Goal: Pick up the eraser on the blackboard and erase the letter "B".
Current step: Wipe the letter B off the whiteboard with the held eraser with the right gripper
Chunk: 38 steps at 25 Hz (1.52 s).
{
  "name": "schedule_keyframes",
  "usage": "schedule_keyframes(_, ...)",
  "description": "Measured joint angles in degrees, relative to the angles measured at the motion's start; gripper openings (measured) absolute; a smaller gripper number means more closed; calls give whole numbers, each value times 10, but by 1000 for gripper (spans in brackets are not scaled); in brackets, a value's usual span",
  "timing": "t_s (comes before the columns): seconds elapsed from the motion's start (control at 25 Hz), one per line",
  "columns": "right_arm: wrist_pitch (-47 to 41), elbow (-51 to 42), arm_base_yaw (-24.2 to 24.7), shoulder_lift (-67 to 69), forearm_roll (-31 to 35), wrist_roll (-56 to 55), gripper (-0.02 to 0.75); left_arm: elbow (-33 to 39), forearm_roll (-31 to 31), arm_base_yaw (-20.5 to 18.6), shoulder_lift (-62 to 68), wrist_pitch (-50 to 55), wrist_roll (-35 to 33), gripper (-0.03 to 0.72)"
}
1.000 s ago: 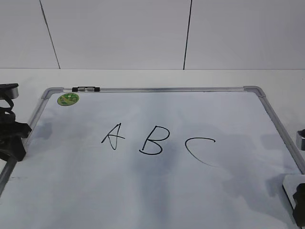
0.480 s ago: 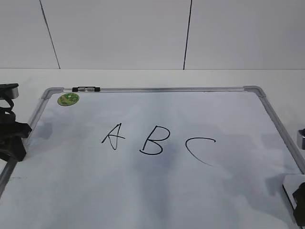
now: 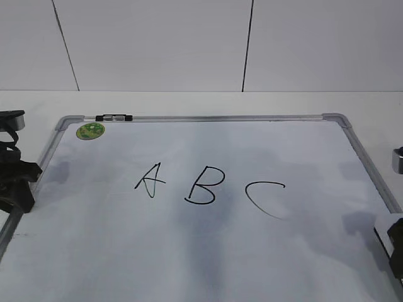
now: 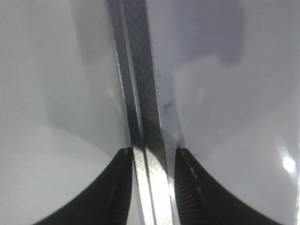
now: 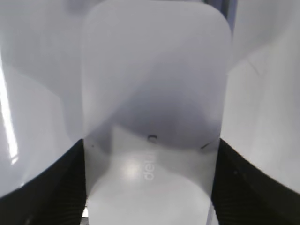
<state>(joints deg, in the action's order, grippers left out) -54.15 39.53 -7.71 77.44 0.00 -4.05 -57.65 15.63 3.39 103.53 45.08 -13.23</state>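
White board, exterior view: the blackboard is a white dry-erase surface in a grey metal frame, lying flat and filling most of the scene.
Letters: a black "A", the letter "B" and a "C" run left to right across the middle; the "B" sits between the other two, whole and unsmudged.
Sticker: a round green sticker lies near the far left corner.
Left edge: the left gripper sits at the board's left frame.
Right edge: the right gripper shows at the near right, with a white corner of the eraser against it.
Left wrist view: the left gripper has its dark fingers closed on either side of the metal frame strip; they grip it.
Right wrist view: the eraser is held up off the board, a white rounded block with small grey print, between the right gripper's dark fingers; these touch its two long sides, closed on it.
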Motion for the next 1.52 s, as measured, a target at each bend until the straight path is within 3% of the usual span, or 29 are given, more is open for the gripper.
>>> schedule_keyframes(0.48,-6,93,-8,0,113,30,545,0,1,0,0,1,0,232)
schedule_keyframes(1.08,-15,326,-167,162,156,10,544,0,1,0,0,2,0,232)
schedule_keyframes(1.24,-32,397,-195,227,145,7,544,0,1,0,0,2,0,232)
schedule_keyframes(1.52,-106,525,-257,339,27,1,544,0,1,0,0,2,0,232)
